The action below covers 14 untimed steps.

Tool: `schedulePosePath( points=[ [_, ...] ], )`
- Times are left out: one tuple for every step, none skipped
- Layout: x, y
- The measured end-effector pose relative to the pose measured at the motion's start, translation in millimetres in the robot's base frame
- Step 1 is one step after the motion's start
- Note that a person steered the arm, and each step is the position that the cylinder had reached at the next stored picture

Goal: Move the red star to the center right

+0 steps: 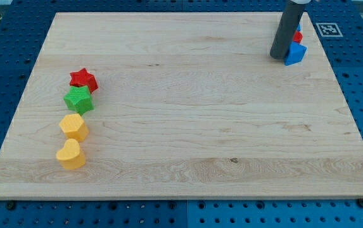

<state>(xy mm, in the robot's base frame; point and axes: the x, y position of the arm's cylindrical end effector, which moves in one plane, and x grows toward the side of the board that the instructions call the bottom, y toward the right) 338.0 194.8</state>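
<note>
Tool tip, nothing held, sits beside the blue block top right; our red star far left touches the green star, which a careless push could drag along.

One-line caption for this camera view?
My tip at top right beside a blue block; red star untouched at far left above green star.

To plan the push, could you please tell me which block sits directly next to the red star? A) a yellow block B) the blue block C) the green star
C: the green star sits right against the red star at the view's left, while my tip is far off at the top right.
</note>
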Motion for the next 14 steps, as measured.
schedulePosePath(
  points=[
    [11,0],
    [14,0],
    [14,0],
    [14,1],
    [14,8],
    [14,7],
    [27,-29],
    [42,-115],
    [37,-229],
    [25,-340],
    [24,-439],
    [41,-473],
    [54,-472],
    [77,-469]
  ],
)
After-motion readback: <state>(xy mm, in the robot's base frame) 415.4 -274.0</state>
